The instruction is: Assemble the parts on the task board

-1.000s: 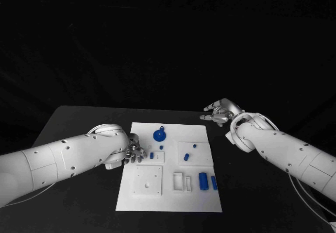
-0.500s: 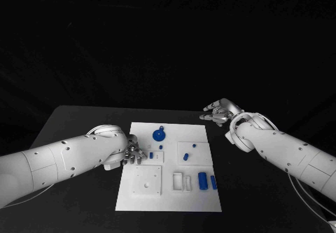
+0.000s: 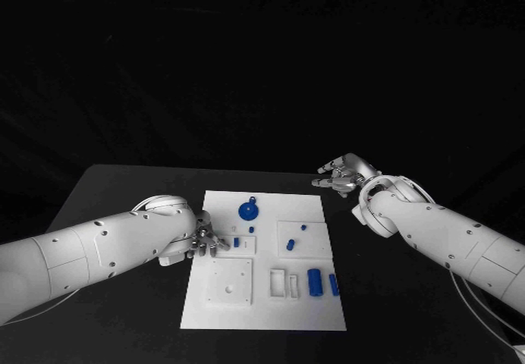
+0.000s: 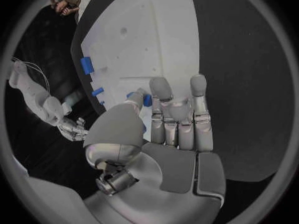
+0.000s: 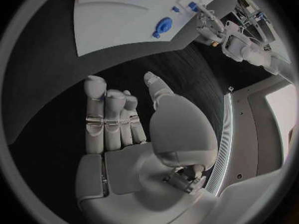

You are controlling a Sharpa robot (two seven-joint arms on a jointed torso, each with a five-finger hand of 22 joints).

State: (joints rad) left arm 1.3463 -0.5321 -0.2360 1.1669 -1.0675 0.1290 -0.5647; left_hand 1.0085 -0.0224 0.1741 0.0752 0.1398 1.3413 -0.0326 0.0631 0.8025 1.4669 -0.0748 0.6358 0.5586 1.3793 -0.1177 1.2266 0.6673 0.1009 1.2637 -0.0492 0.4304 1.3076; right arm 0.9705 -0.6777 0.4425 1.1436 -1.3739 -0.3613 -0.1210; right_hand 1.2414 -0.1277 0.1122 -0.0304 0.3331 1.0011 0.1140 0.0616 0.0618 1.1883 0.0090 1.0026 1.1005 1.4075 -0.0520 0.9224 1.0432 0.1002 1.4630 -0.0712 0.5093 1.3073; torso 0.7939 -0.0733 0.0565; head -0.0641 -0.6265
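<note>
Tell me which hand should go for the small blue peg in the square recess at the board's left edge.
Left. The left hand sits right beside the small blue peg; the right hand hovers off the white task board's far corner.

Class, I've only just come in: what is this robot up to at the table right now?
It is working on a white task board that carries small blue parts. The left hand is at the board's left edge, its fingers by a small blue part in a square recess; whether it grips that part I cannot tell. The right hand hovers off the board's far right corner, holding nothing. A round blue part and others lie on the board.
</note>
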